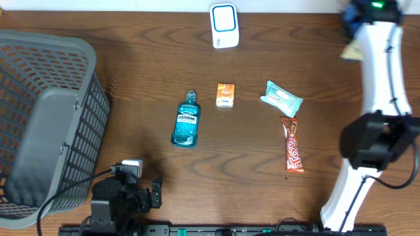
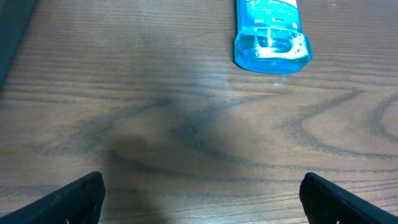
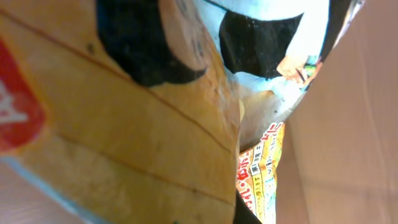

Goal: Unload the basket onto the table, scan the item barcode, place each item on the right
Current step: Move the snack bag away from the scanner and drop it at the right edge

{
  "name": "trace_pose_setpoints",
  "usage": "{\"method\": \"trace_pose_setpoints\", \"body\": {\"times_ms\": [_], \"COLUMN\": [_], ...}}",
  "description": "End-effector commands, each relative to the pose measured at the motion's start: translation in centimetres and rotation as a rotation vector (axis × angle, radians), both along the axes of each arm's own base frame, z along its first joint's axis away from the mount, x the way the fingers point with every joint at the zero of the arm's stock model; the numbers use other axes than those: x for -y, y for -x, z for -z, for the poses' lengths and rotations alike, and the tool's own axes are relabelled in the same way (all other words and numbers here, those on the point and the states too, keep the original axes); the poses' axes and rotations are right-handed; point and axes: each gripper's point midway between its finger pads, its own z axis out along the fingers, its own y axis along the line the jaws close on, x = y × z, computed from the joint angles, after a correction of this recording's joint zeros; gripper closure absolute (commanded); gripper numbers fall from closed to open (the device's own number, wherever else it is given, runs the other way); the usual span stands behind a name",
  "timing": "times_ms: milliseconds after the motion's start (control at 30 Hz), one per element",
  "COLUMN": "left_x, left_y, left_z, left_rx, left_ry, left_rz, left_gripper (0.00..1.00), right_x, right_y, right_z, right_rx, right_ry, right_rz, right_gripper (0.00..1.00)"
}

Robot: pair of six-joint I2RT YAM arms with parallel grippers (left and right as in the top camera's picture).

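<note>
A white and blue scanner (image 1: pixel 224 25) stands at the table's far edge. My right arm reaches to the far right corner, where its gripper (image 1: pixel 362 18) is shut on a yellow, black and light-blue snack bag (image 3: pixel 124 124). The bag fills the right wrist view and hides the fingers. A pale corner of the bag (image 1: pixel 352 50) shows beside the arm in the overhead view. My left gripper (image 2: pixel 202 202) rests low near the front left edge (image 1: pixel 157 195), open and empty. The blue mouthwash bottle (image 2: pixel 272 31) lies well ahead of it.
On the table lie the mouthwash bottle (image 1: pixel 186 120), a small orange box (image 1: pixel 225 95), a pale green wipes pack (image 1: pixel 281 97) and a red-orange chocolate bar (image 1: pixel 293 144). A grey mesh basket (image 1: pixel 39 46) takes up the left side.
</note>
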Motion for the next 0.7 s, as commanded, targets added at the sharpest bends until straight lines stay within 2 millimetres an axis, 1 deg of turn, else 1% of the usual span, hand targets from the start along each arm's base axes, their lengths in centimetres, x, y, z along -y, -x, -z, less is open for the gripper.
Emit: {"method": "trace_pose_setpoints", "body": {"times_ms": [0, 67, 133, 200, 267, 333, 467, 533, 600, 633, 667], "left_x": [0.1, 0.1, 0.1, 0.1, 0.1, 0.1, 0.1, 0.1, 0.1, 0.1, 0.1], "left_y": [0.1, 0.1, 0.1, 0.1, 0.1, 0.1, 0.1, 0.1, 0.1, 0.1, 0.1], "left_z": [0.2, 0.2, 0.2, 0.2, 0.2, 0.2, 0.2, 0.2, 0.2, 0.2, 0.2], "left_rx": [-0.008, -0.008, -0.008, -0.008, -0.008, -0.008, -0.008, -0.008, -0.008, -0.008, -0.008], "left_ry": [0.006, 0.006, 0.006, 0.006, 0.006, 0.006, 0.006, 0.006, 0.006, 0.006, 0.006], "left_rz": [0.003, 0.003, 0.003, 0.003, 0.003, 0.003, 0.003, 0.003, 0.003, 0.003, 0.003], "left_gripper": [0.0, 0.0, 0.0, 0.0, 0.0, 0.0, 0.0, 0.0, 0.0, 0.0, 0.0], "right_x": [5.9, 9.0, 12.0, 14.5, 16.7, 18.7, 22.1, 22.9, 23.1, 22.7, 22.1], "right_y": [2.6, 4.3, 6.5, 8.7, 10.9, 12.6, 15.3, 16.3, 16.6, 16.2, 15.7], "right_z": [4.1, 6.5, 8.5, 10.2, 11.3, 11.7, 11.4, 11.1, 10.8, 10.7, 10.6], "right_rx": [-0.034, -0.062, -0.098, -0.125, -0.145, -0.149, -0.12, -0.1, -0.069, -0.053, -0.033], "right_ry": [-0.069, -0.112, -0.125, -0.135, -0.146, -0.153, -0.16, -0.167, -0.194, -0.226, -0.267], "right_rz": [0.174, 0.229, 0.296, 0.358, 0.415, 0.466, 0.561, 0.604, 0.627, 0.611, 0.586], "right_gripper": [0.99, 0.99, 0.99, 0.99, 0.99, 0.99, 0.97, 0.94, 0.78, 0.63, 0.46]}}
